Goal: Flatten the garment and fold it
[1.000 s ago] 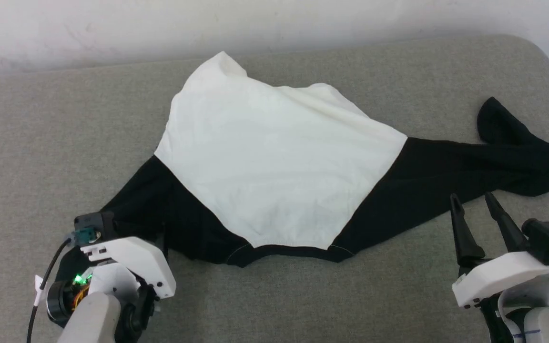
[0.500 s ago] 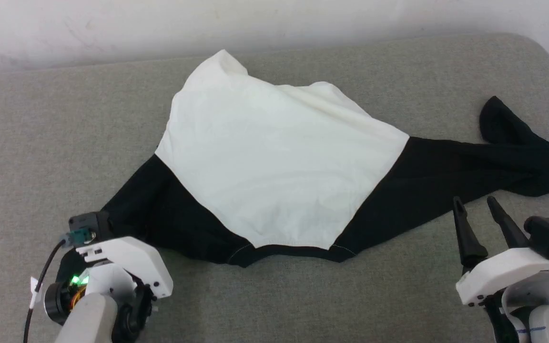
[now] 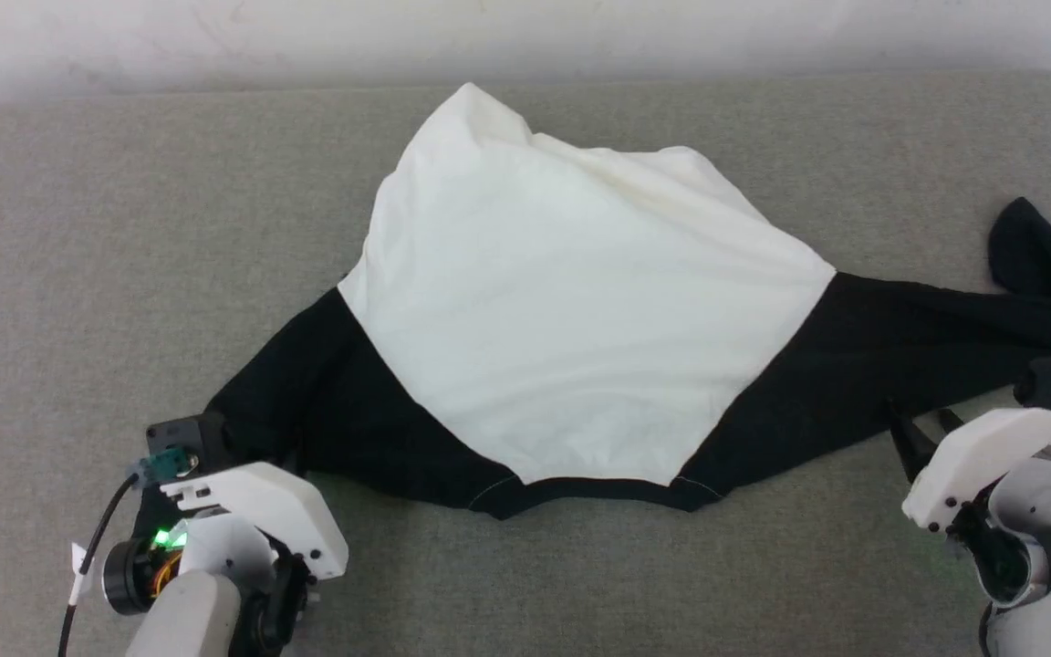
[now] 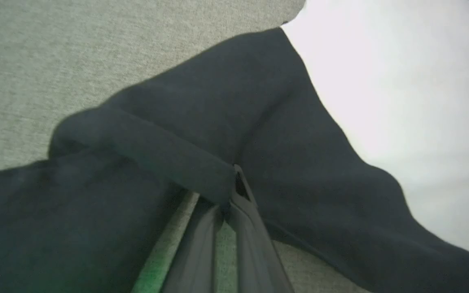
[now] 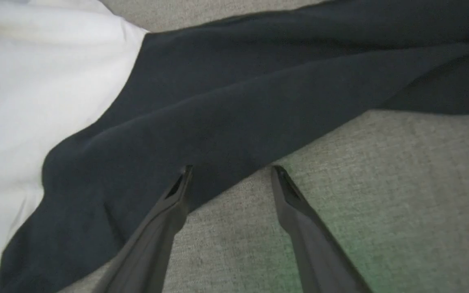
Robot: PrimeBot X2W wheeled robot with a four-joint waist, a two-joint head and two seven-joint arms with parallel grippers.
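A: One raglan shirt (image 3: 580, 310) lies on the grey cloth-covered surface (image 3: 78, 228), its long axis running left to right with a black sleeve out to each side. Which way does it point?
B: Its neck band (image 3: 598, 490) faces the robot. The white body points away, its far corner close to the back edge under the white wall (image 3: 215, 36).
A: Room around it?
B: Bare grey to the left and along the near side. On the right, the right sleeve (image 3: 927, 356) runs off the head view's edge.
A: Claws?
B: Over on the left sleeve (image 4: 157, 150), the left gripper (image 4: 234, 191) is clamped tight on a fold of black cloth. Opposite, the right gripper (image 5: 232, 173) stands wide apart and holds nothing, one fingertip over the sleeve's edge, the other over bare grey.
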